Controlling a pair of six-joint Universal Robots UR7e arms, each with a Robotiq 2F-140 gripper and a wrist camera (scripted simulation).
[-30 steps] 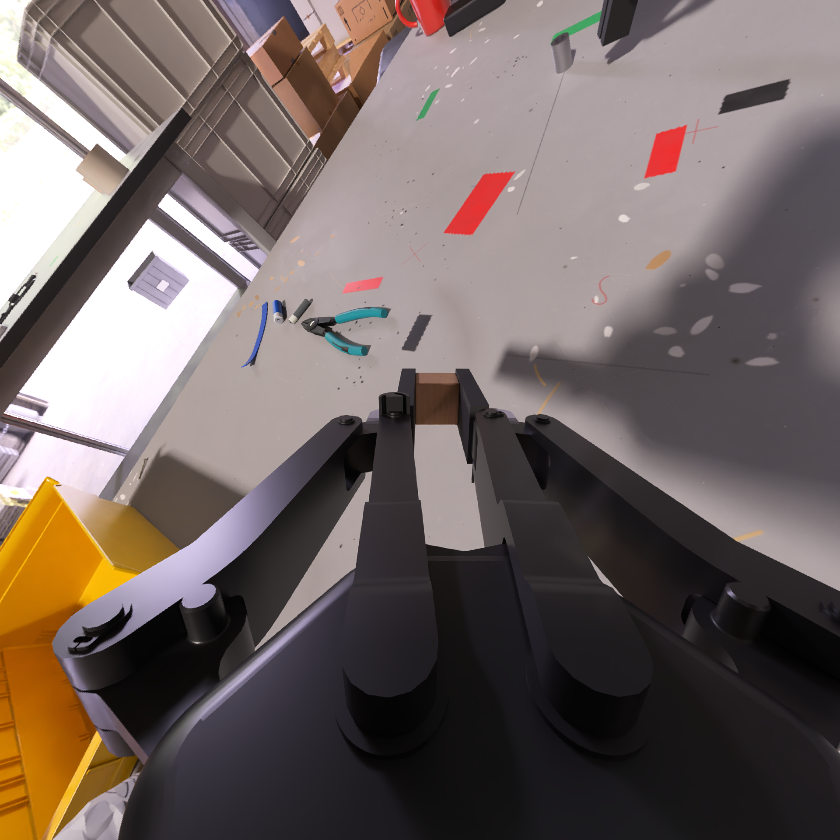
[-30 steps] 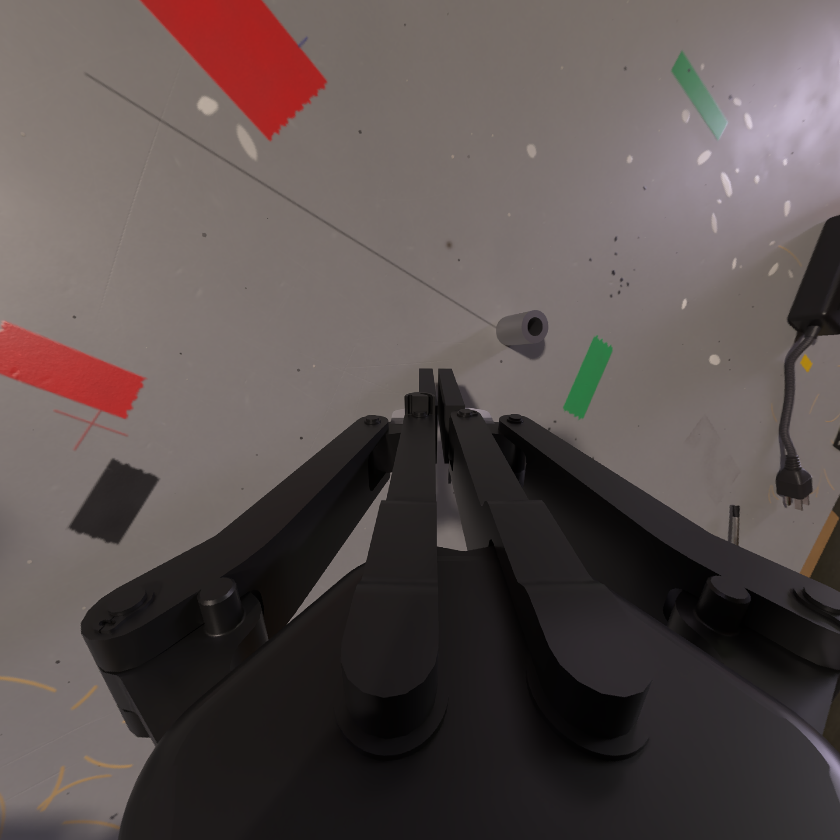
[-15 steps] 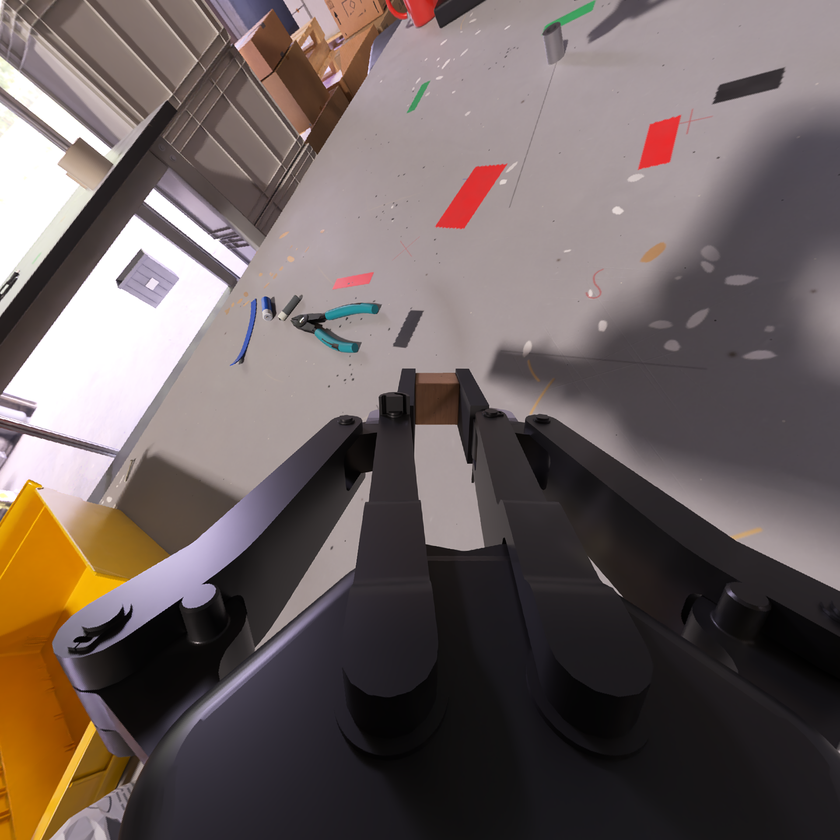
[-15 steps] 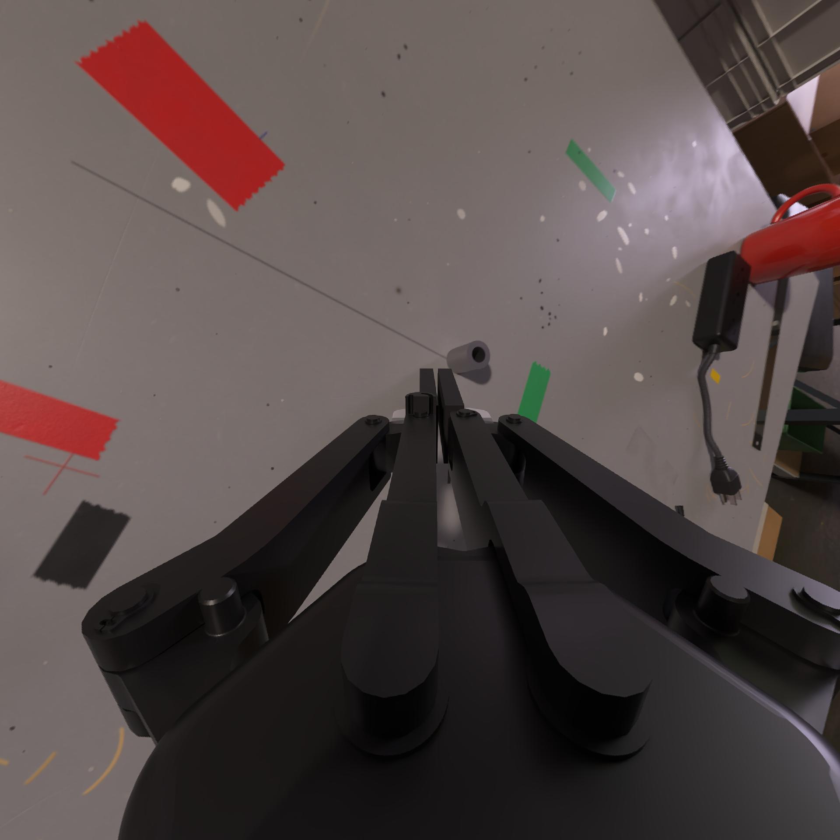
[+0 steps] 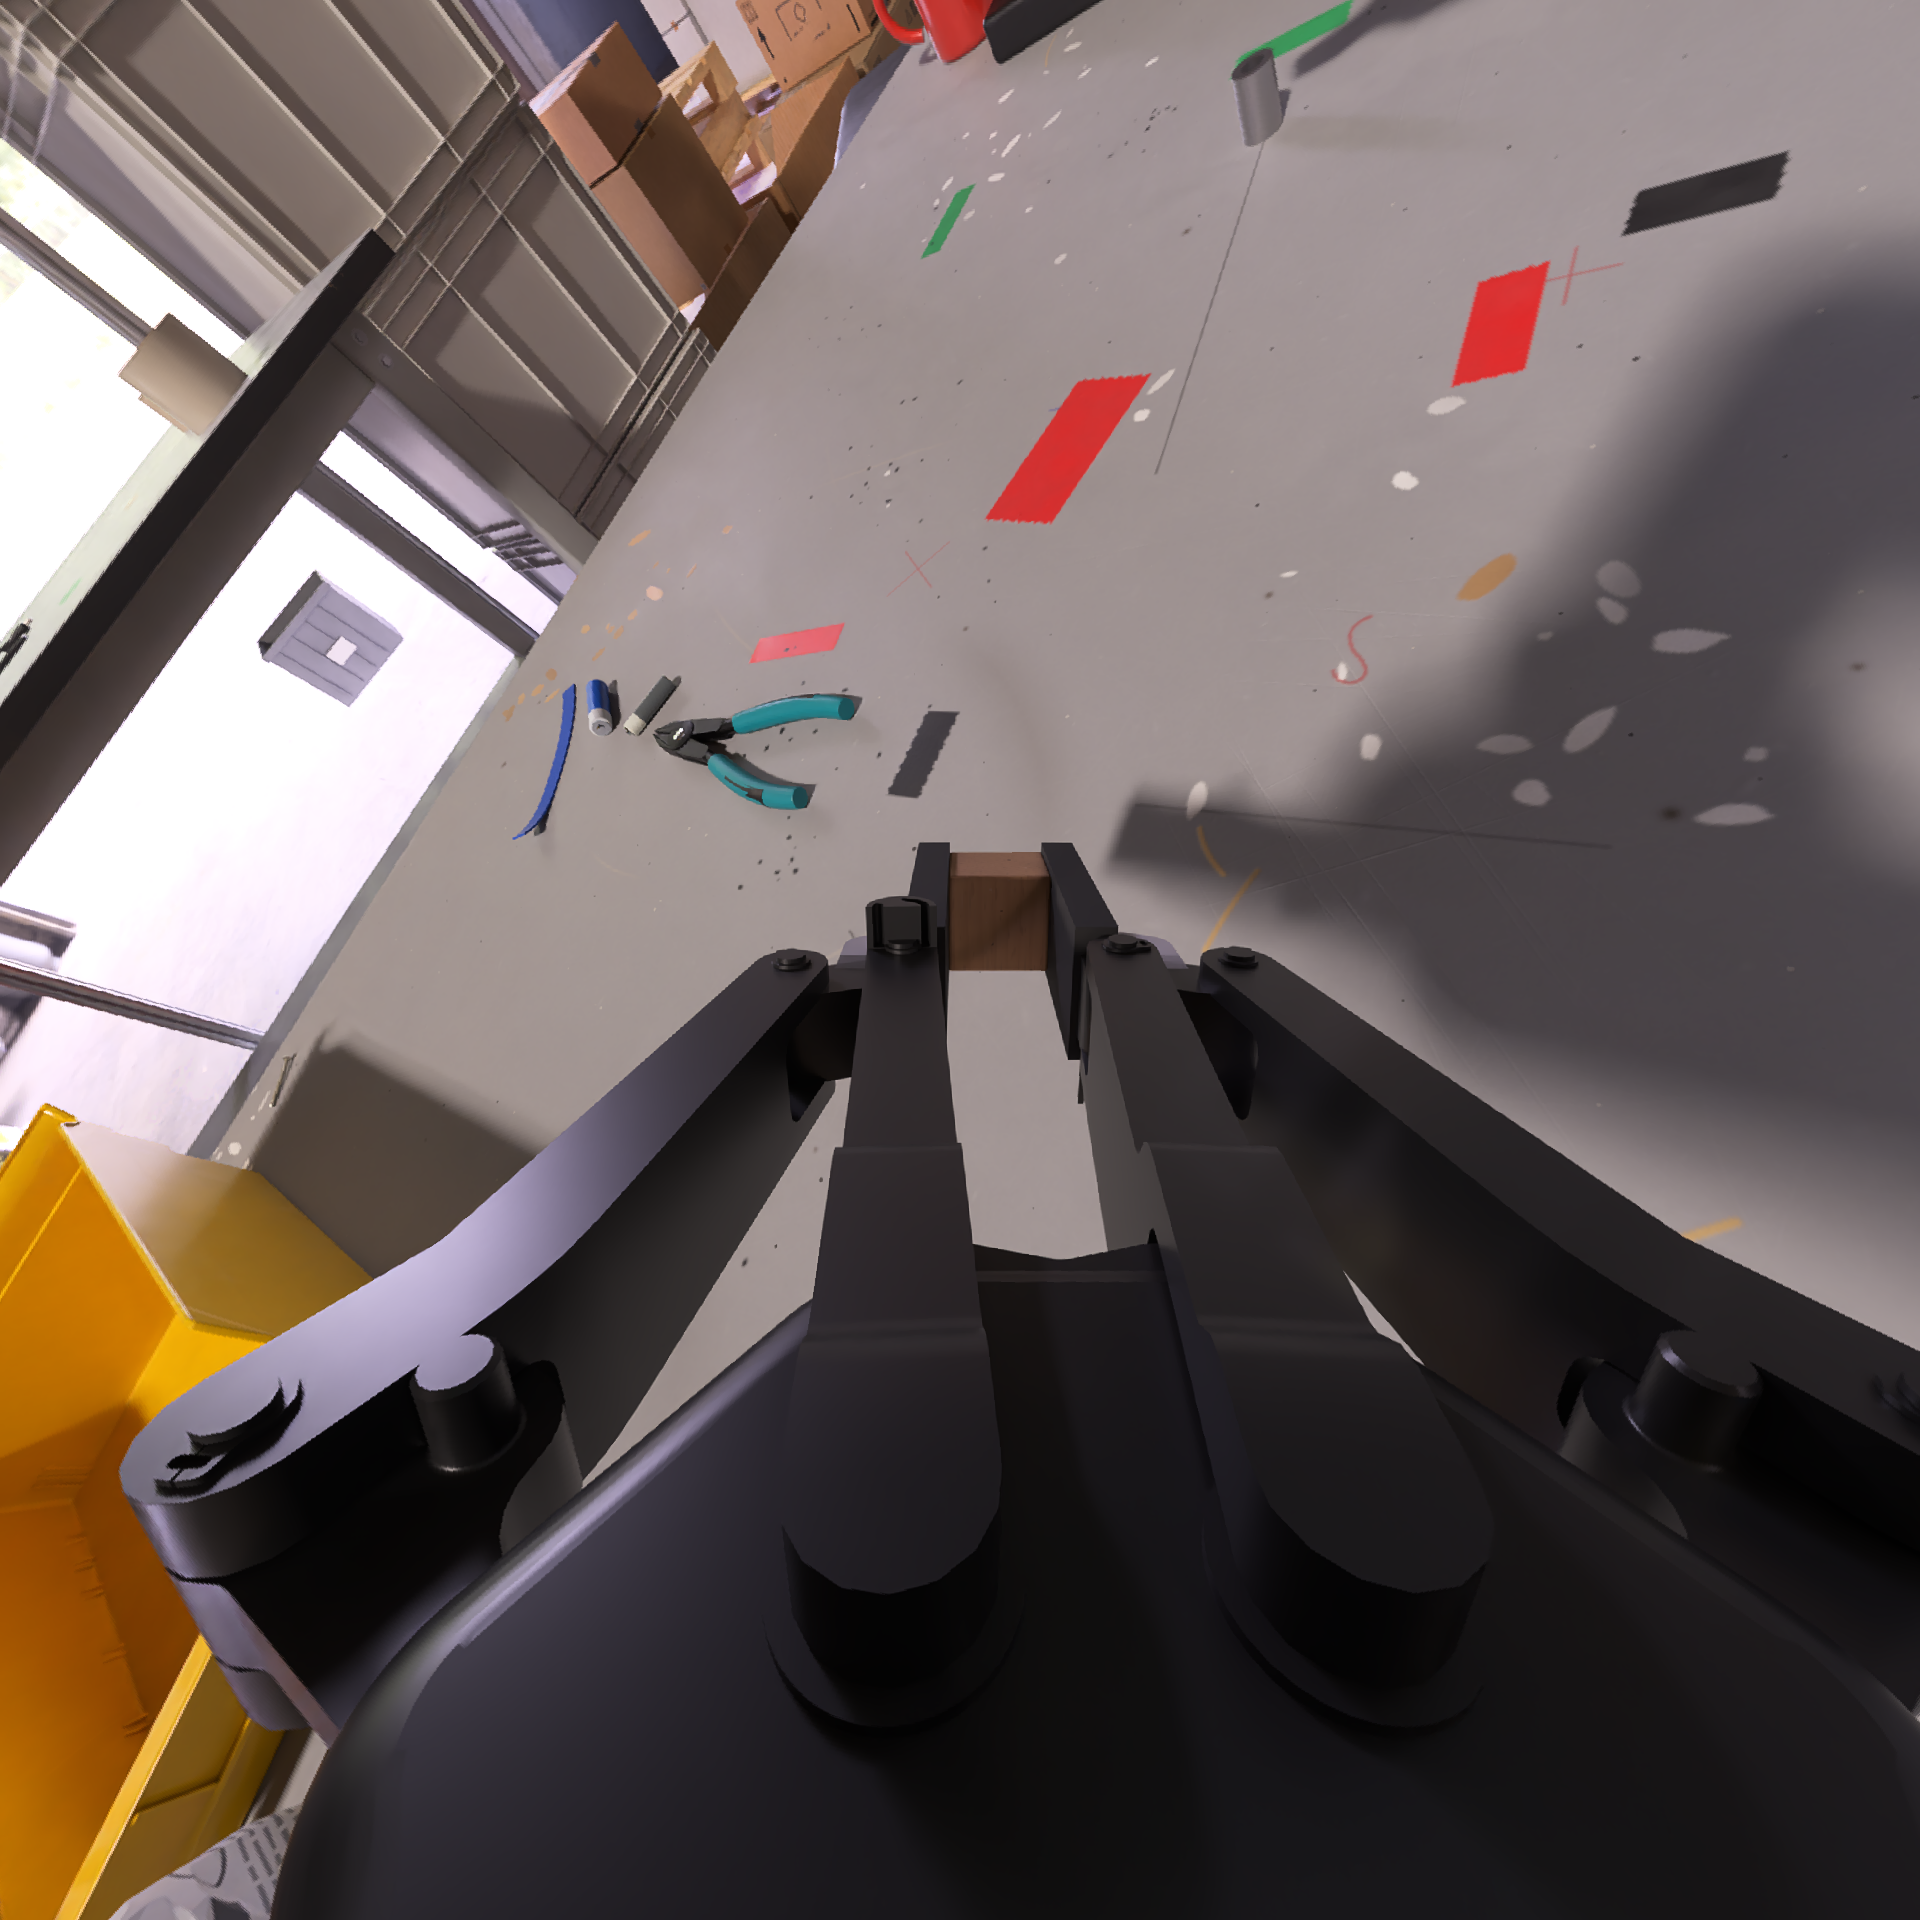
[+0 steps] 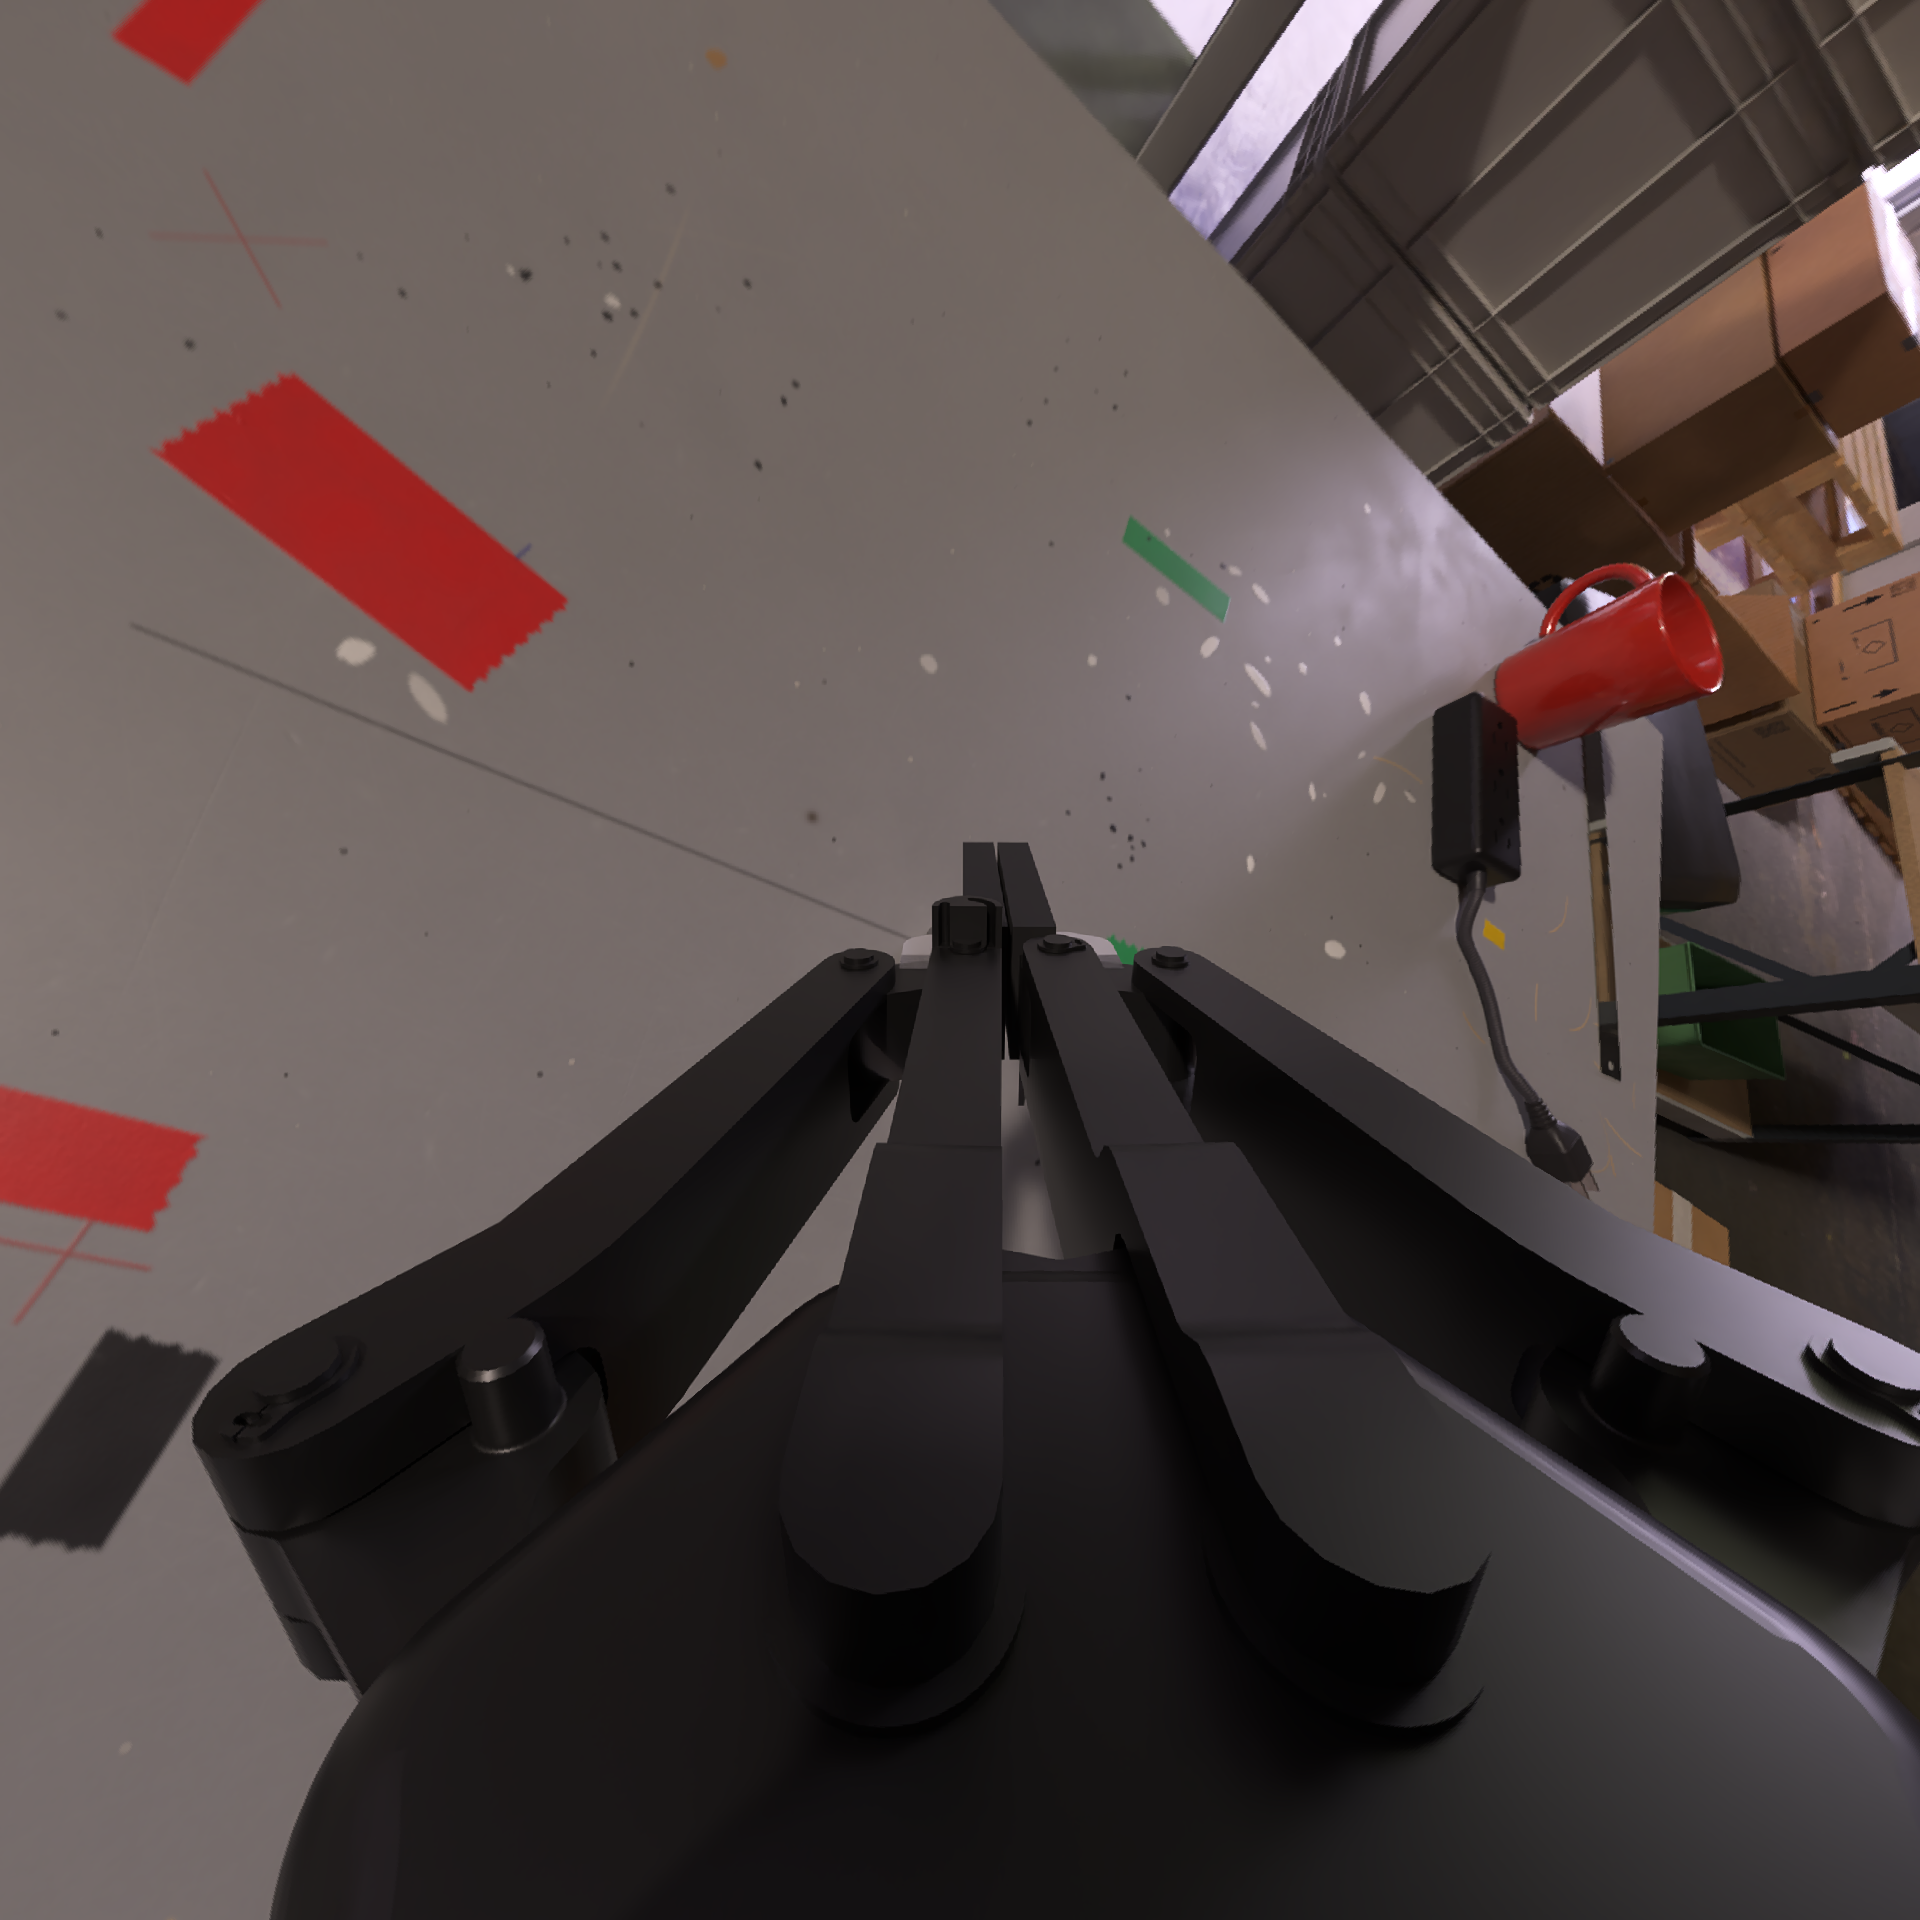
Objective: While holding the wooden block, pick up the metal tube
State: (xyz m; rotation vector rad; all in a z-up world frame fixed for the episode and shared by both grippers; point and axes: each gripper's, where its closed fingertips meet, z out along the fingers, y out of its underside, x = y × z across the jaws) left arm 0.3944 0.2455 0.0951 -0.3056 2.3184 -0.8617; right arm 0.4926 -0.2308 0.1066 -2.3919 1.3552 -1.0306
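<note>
- Currently, the wooden block (image 5: 995,910) is clamped in the left claw (image 5: 995,894), raised above the bench (image 5: 1299,623).
- Far beyond the block, the metal tube (image 5: 1258,96) is seen upright beside green tape (image 5: 1294,31).
- The right claw (image 6: 1000,883) is clenched on nothing, the tube largely hidden beneath it.

I can read no text from here. The brown cardboard boxes (image 6: 1860,665) beyond the grey counter (image 6: 790,540) carry dark printed marks, too small to make out.
</note>
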